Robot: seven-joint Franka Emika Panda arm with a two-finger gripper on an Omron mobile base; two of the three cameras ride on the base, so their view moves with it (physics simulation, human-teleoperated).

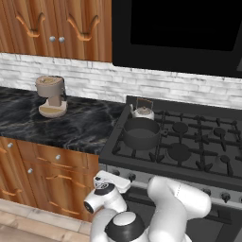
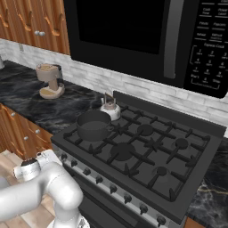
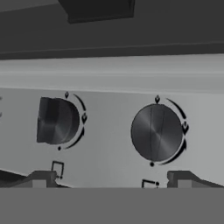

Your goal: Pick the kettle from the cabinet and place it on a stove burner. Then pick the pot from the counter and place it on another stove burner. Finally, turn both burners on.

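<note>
The silvery kettle (image 1: 142, 111) (image 2: 110, 108) stands on the rear left stove burner. Just in front of it, the dark grey pot (image 1: 141, 133) (image 2: 93, 125) sits on the front left burner. My gripper (image 3: 111, 178) is open, low in front of the range's control panel, with nothing between its fingers. It faces two round dark knobs, a left one (image 3: 57, 121) and a right one (image 3: 156, 132), a short way off. In the base views the white hand (image 1: 112, 182) (image 2: 39, 161) is at the left end of the range front. The wooden cabinet (image 1: 52, 28) hangs above the counter (image 1: 71, 125), doors shut.
A beige coffee machine (image 1: 51, 96) (image 2: 49, 80) stands on the counter left of the range. A black microwave (image 1: 179, 33) (image 2: 133, 35) hangs over the stove. Bare burners (image 1: 180, 151) (image 2: 145, 129) lie right of the pot. A row of knobs (image 2: 142, 208) runs along the range front.
</note>
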